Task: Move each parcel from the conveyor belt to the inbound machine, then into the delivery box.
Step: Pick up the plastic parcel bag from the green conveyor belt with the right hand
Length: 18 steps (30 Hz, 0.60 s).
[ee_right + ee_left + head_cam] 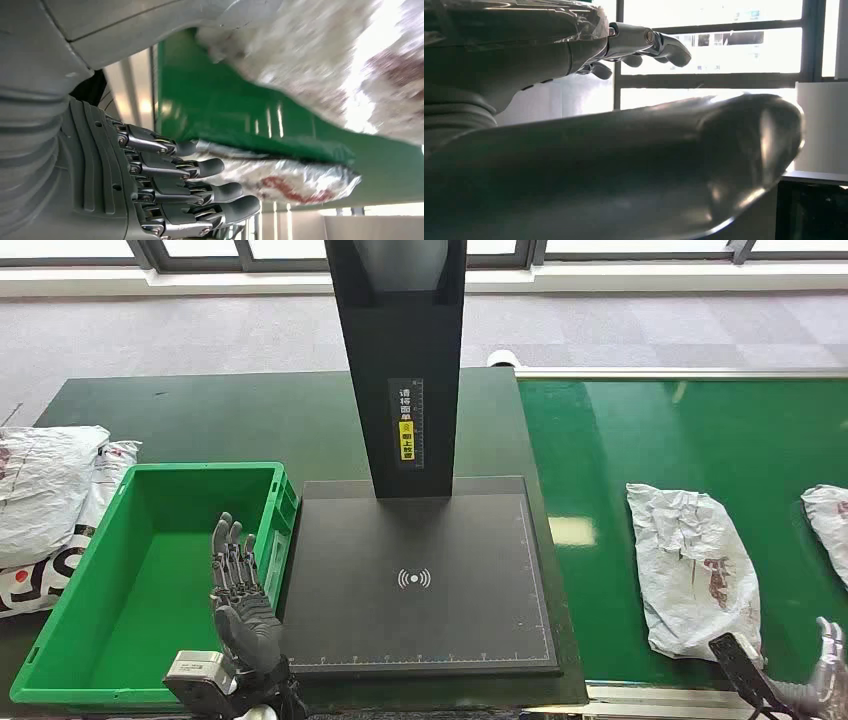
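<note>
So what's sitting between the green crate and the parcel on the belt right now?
In the head view, the inbound machine's black scan plate with its upright post lies between the green crate and the nearest parcel, then bare green belt.

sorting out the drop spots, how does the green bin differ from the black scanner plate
The green bin is a deep, walled tub; the black scanner plate is flat with a printed signal mark. The bin sits left of the plate, with the left hand above its rim. Both hold no parcel.
</note>
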Motion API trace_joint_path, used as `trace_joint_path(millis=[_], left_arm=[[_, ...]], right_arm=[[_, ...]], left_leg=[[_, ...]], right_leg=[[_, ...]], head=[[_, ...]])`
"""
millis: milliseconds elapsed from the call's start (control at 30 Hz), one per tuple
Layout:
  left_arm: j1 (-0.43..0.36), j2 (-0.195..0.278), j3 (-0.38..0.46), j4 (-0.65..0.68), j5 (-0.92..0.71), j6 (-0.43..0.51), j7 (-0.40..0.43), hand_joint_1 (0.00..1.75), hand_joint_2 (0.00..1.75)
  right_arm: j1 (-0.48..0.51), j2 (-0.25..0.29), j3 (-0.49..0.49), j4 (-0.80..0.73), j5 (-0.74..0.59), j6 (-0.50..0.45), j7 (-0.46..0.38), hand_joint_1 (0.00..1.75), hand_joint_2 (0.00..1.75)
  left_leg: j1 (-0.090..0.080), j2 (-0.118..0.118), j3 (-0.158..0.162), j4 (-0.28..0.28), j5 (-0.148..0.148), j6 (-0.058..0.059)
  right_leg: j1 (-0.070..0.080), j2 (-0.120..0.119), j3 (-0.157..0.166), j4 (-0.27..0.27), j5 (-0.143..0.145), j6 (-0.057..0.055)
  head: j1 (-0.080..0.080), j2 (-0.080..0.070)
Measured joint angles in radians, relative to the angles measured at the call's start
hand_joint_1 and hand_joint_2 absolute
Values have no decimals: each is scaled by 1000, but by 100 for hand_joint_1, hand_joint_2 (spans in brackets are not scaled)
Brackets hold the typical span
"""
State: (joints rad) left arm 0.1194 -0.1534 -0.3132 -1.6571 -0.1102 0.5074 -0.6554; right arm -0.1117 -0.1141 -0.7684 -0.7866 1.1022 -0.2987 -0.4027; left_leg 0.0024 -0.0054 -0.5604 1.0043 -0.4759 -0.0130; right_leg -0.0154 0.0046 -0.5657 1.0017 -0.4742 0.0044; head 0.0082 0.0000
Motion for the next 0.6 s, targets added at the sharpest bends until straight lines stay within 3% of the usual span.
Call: trace_joint_path(millis=[433, 600], left_arm=[[-4, 0, 0, 10, -7, 11, 0, 0, 0], [-4, 0, 0, 12, -12, 26, 0, 0, 0]], right_arm=[[-80, 16, 46, 160, -15, -15, -9, 0, 175], [-97, 27, 61, 175, -86, 7, -40, 0, 175]], left_leg=[[0, -2, -1, 0, 0, 0], [0, -1, -1, 0, 0, 0]], right_leg=[[0, -1, 0, 0, 0, 0], [0, -1, 0, 0, 0, 0]], head=[[0, 0], [0, 0]])
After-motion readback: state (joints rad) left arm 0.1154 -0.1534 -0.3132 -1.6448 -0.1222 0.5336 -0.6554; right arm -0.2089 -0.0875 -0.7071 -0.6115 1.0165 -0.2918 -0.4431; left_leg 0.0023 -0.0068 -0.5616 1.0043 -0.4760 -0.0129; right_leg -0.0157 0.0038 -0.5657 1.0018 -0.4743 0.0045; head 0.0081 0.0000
